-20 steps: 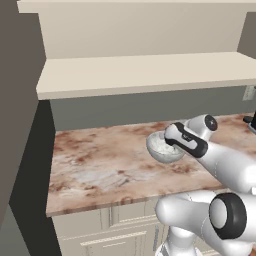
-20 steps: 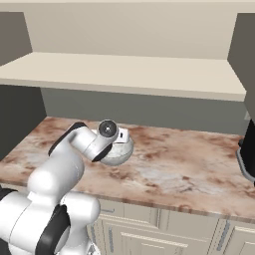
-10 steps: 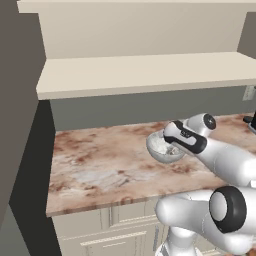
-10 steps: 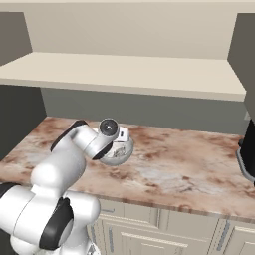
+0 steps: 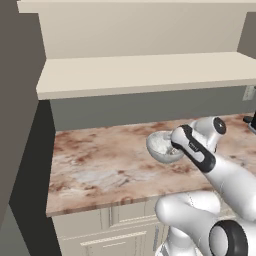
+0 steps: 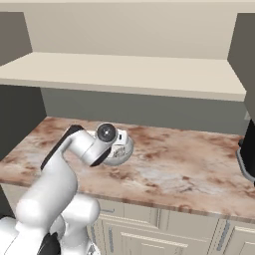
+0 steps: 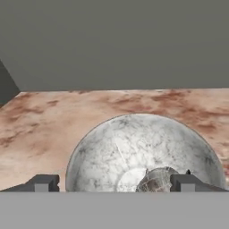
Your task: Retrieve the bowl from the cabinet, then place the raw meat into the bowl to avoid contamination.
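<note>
So the cabinet (image 5: 150, 75) is hanging open up top, beige shelf showing, with the reddish marble counter (image 5: 100, 170) right under it. The bowl (image 5: 161, 146) is sitting on that counter, roughly mid-way along it and toward the back wall below the cabinet shelf. The gripper (image 7: 114, 183) is right at the bowl's near rim, fingers (image 7: 42, 183) spread wide apart, one outside the rim and one over the inside, not clamping anything.

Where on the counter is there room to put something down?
The counter is bare from its left edge up to the bowl, and again right of the bowl toward the dark appliance. It is crowded around the bowl, where the open gripper straddles its rim.
</note>
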